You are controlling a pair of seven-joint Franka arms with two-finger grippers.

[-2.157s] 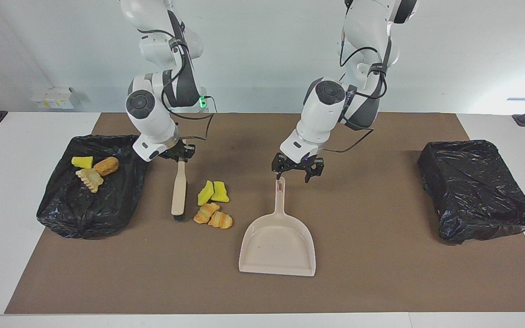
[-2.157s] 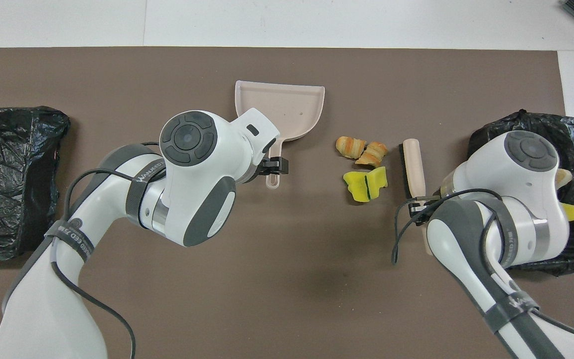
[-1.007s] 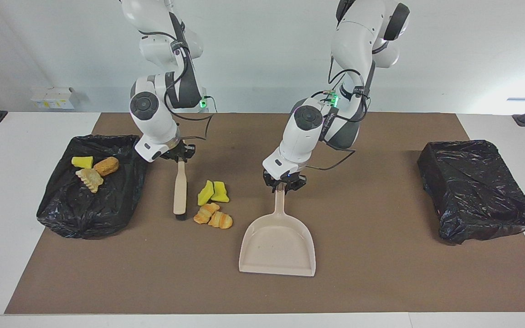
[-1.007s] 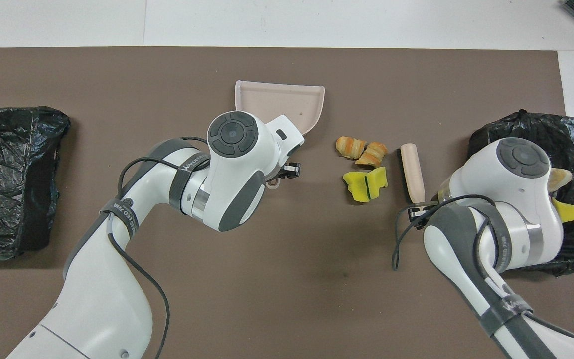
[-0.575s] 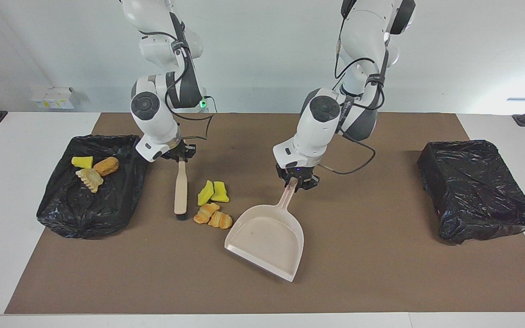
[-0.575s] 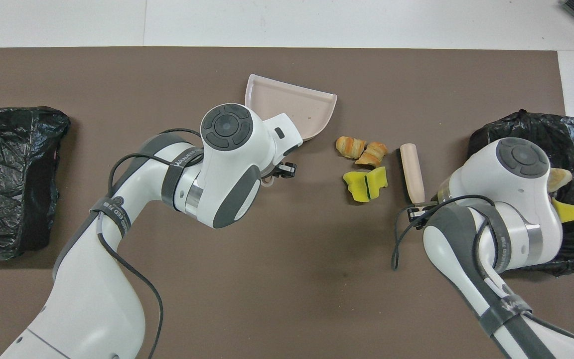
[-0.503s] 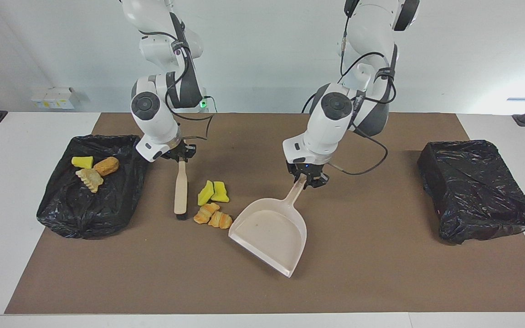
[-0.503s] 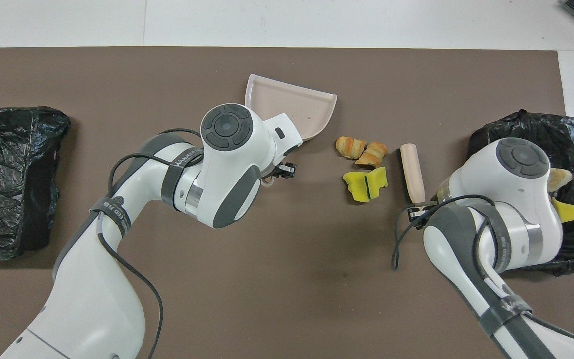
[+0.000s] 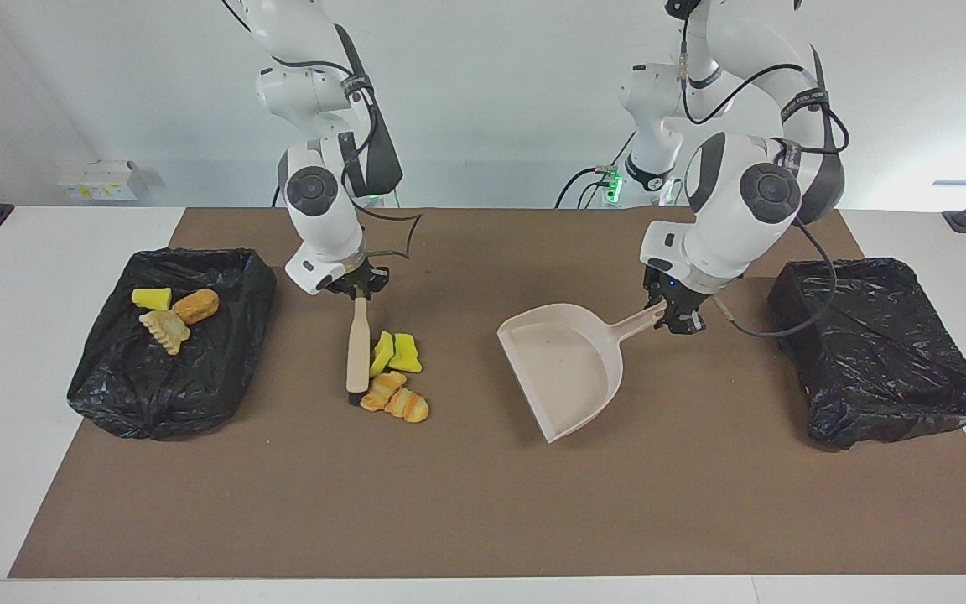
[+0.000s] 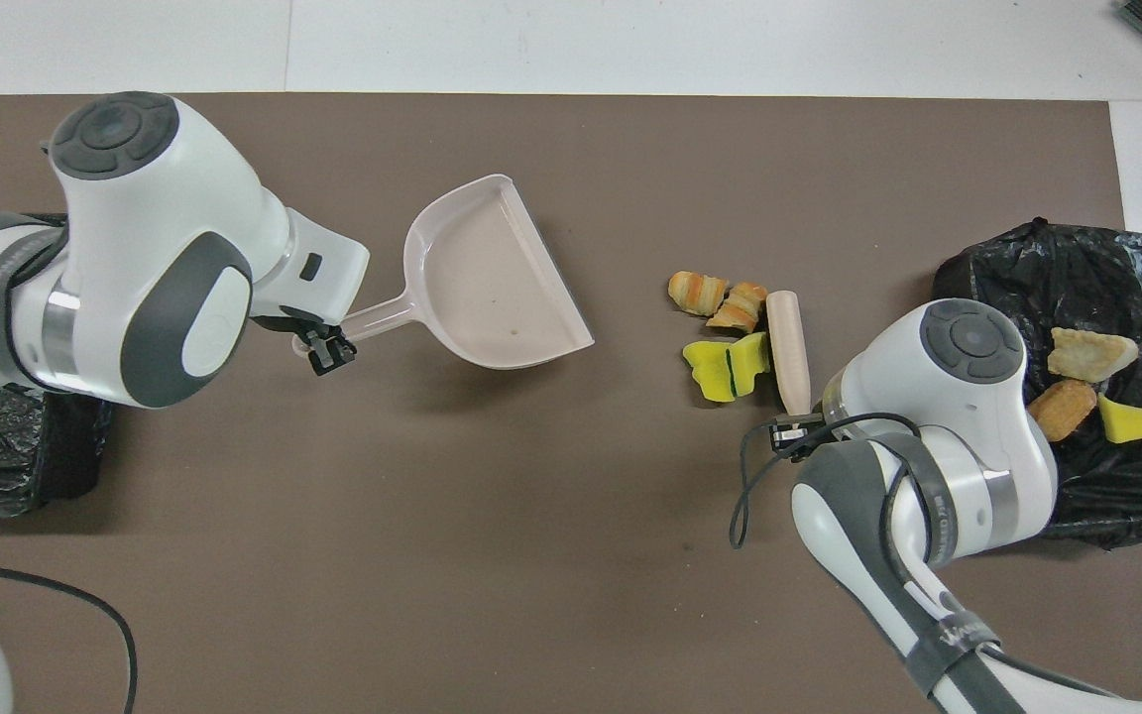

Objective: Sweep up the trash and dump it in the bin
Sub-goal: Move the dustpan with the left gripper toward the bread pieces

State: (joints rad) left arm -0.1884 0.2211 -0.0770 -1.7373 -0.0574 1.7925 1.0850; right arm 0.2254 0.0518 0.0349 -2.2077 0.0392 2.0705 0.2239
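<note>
Trash [image 9: 393, 379] on brown mat [image 9: 483, 503], touching brush [image 9: 357, 352] clamped in right gripper [image 9: 358, 291]. Dustpan [image 9: 563, 365] raised over mat, handle pinched by left gripper [image 9: 674, 317].

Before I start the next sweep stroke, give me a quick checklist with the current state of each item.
1. Right gripper shut on the brush handle: ok.
2. Left gripper shut on the dustpan handle: ok.
3. Brush beside the scraps, on the side toward the right arm's end: ok.
4. Dustpan mouth facing the scraps: ok, open edge turned their way.
5. Dustpan set close against the scraps: not ok, bare mat lies between them.
6. Dustpan lip flat on the mat: cannot tell.
</note>
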